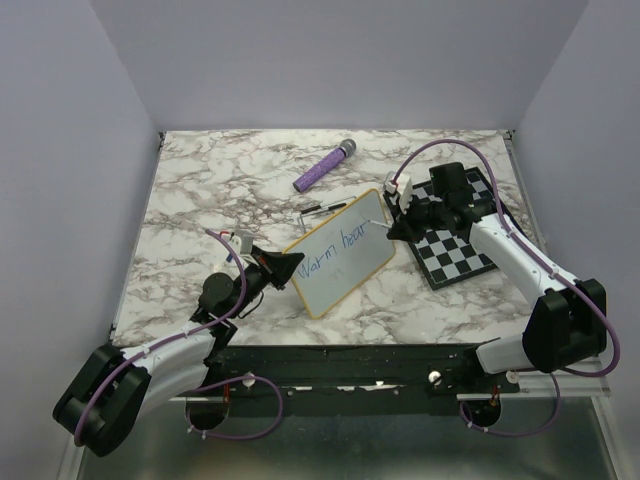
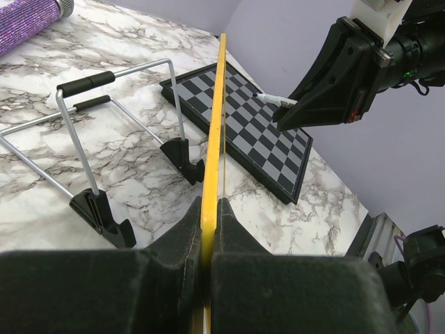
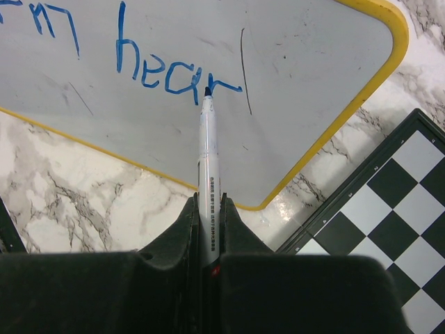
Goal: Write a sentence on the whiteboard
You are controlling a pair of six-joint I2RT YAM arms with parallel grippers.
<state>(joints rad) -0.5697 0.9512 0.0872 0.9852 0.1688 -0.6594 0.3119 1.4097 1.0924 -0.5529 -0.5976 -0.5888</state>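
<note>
Your right hand (image 3: 209,202) is clamped tight on a white marker (image 3: 208,167), whose dark tip meets the whiteboard (image 3: 313,69) at the last blue letter. The sentence (image 3: 177,73) reads "Warm hear" in blue handwriting on a single line, and a thin dark stroke stands just right of the tip. The board's yellow frame curves round a rounded corner beside your hand.

Your left hand (image 2: 208,209) is closed on the board's yellow edge, pinching the frame between both fingers and holding it upright. A wire stand (image 2: 118,132) with black feet spreads across the marble tabletop (image 1: 200,190) behind the board.

From above, the whiteboard sits mid-tabletop, angled between the two arms, its left end at your left hand and its right end near your right. A black-and-white chessboard (image 1: 455,250) lies flat just right of the board, under your right arm. A purple glitter microphone (image 1: 325,167) lies well beyond, toward the back wall.
</note>
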